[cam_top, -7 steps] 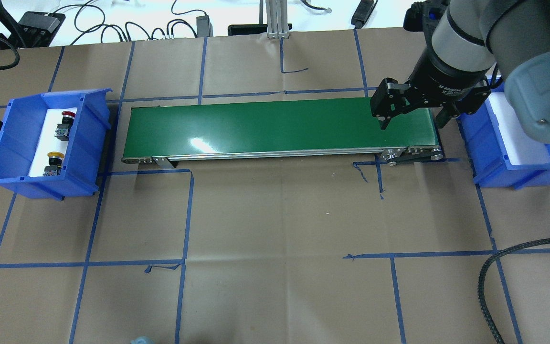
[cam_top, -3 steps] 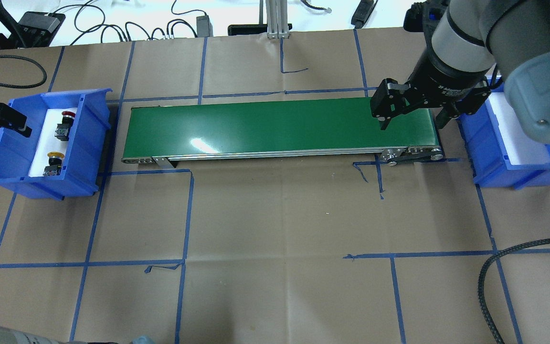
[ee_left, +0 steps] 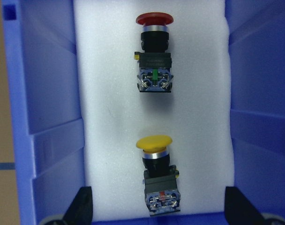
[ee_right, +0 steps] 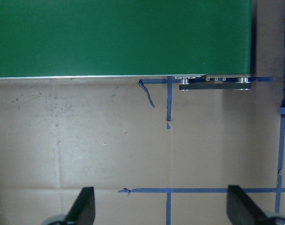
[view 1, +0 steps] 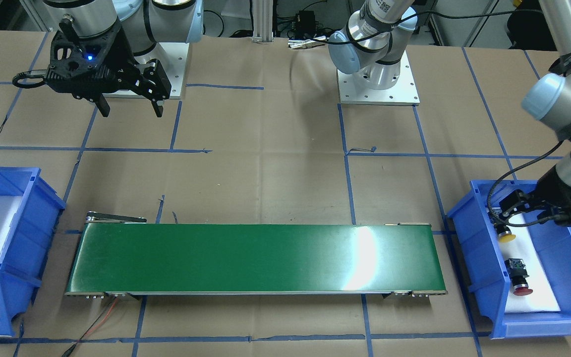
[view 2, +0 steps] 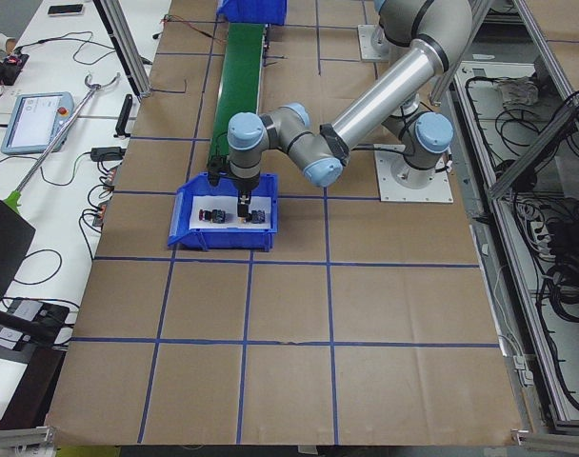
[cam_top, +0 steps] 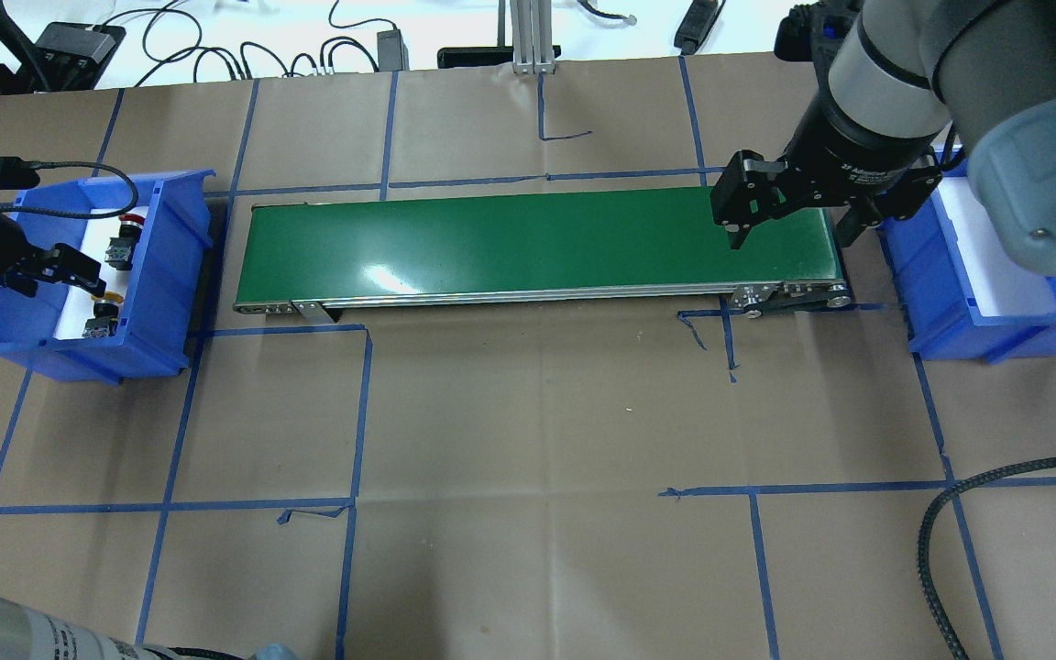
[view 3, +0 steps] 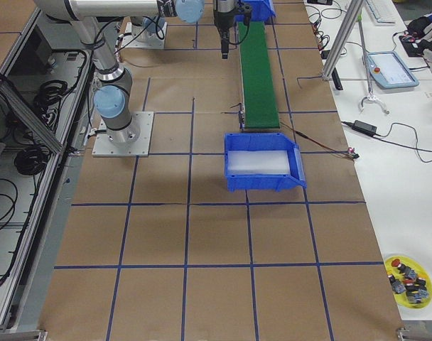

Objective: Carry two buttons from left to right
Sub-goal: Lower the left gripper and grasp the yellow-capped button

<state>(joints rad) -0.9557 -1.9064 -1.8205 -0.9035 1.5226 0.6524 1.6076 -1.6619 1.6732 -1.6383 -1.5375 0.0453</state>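
Note:
The red button (cam_top: pixel 127 223) and the yellow button (cam_top: pixel 104 300) lie on their sides on white foam in the left blue bin (cam_top: pixel 164 275). In the left wrist view the red button (ee_left: pixel 153 61) is far and the yellow button (ee_left: pixel 156 176) is near, between my fingers. My left gripper (cam_top: pixel 47 273) hovers open and empty over that bin; it also shows in the front view (view 1: pixel 543 210) and the left wrist view (ee_left: pixel 159 190). My right gripper (cam_top: pixel 792 236) hangs open and empty above the bare table in front of the right end of the green conveyor (cam_top: pixel 528 243).
The right blue bin (cam_top: pixel 950 307) holds only white foam and stands just past the conveyor's right end. A black cable (cam_top: pixel 950 522) hangs above the front right of the table. A yellow plate (view 3: pixel 408 280) of spare parts sits on a side bench.
My left gripper has moved from outside the left bin's outer wall to above its foam, near the yellow button. The right arm and both buttons have not moved.

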